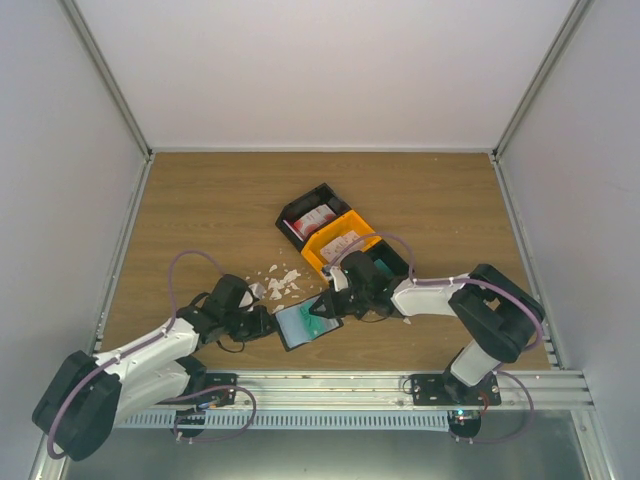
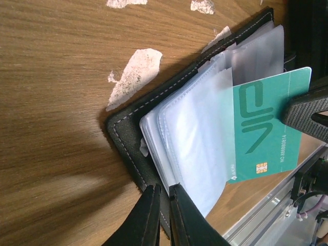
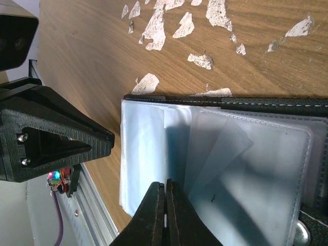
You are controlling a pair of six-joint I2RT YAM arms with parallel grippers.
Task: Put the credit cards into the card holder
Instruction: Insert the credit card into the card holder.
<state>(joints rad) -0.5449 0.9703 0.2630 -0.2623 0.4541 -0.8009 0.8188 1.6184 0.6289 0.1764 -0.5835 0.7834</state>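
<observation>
Card holder point(image 1: 300, 325) lies open at 6 o'clock on the counter point(image 1: 200, 200). Left gripper point(image 2: 164, 212), at its 9 o'clock, pinches the cover edge, likely to steady it. Right gripper point(image 3: 165, 210), at 3 o'clock, is clenched on the teal card point(image 2: 266, 128), whose leading end is tucked inside a clear sleeve point(image 2: 189, 143).

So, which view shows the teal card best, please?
Left wrist: the teal card shows its printed face, partly inside the card holder. The top view gives a tiny teal patch; the right wrist, barely its edge.
</observation>
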